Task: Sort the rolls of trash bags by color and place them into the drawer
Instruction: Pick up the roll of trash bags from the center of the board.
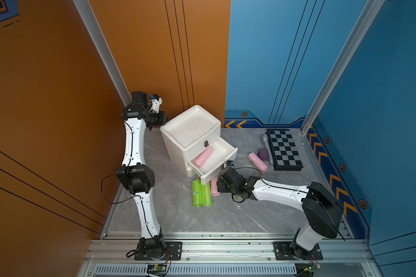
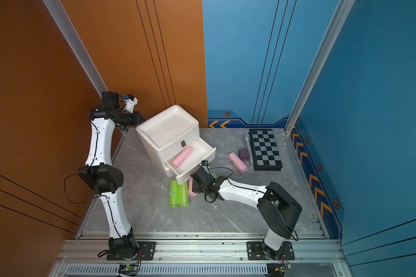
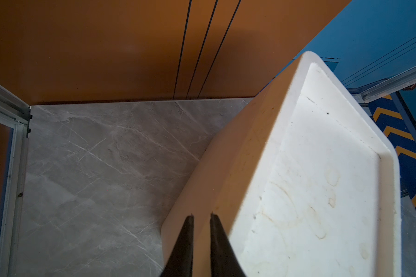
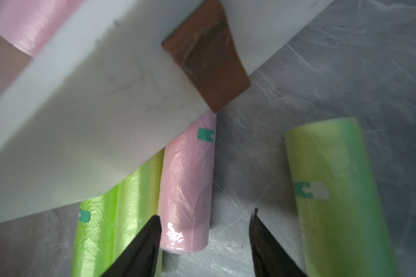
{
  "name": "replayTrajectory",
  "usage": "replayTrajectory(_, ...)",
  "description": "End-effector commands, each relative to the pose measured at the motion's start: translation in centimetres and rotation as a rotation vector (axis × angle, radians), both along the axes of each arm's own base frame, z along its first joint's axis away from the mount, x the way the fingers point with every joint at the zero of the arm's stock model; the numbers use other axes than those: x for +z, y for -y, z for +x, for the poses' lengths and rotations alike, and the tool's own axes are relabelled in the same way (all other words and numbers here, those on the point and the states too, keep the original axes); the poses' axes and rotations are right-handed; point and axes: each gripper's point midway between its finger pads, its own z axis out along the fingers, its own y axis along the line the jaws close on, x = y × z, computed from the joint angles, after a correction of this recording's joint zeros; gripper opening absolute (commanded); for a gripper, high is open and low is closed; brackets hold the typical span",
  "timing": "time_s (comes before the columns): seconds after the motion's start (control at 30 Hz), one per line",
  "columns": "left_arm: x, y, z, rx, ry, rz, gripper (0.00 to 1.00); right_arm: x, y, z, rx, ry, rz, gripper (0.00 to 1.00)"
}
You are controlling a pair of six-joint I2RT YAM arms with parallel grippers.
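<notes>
Right wrist view alone shows third green roll [image 4: 341, 196] unobstructed.

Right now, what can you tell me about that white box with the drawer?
The white cabinet looks like matte plastic, with rounded corners and a stained, tray-like recessed top. Its lower drawer is pulled open, with a brown tab on its front, and holds one pink roll. It stands at the back of the grey table; more rolls lie under the drawer front.

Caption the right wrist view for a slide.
Open right gripper above a pink roll beside green rolls, under the drawer front.
</notes>
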Motion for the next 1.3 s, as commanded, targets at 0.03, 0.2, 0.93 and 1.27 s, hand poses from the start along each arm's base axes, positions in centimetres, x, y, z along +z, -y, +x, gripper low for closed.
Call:
replayTrajectory(0.03, -0.8, 1.5, -2.2, -0.023, -0.088, -0.021, 0.17, -0.5, -1.0, 0.0, 0.031, -0.001, -0.015, 0.62)
replayTrajectory(0.2, -1.0, 1.5, -2.1, -0.024, -0.092, -0.022, 0.17, -1.1, -2.0, -0.4, 0.041, -0.004, 0.001, 0.62)
replayTrajectory(0.93, -1.0, 1.8, -2.1, -0.029, -0.092, -0.025, 0.17, -3.7, -2.6, -1.3, -0.005, 0.054, -0.009, 0.62)
replayTrajectory(1.27, -1.3, 2.0, -2.1, -0.034, -0.099, -0.02, 0.17, -5.4, -2.2, -0.7, -0.021, 0.043, -0.032, 0.59)
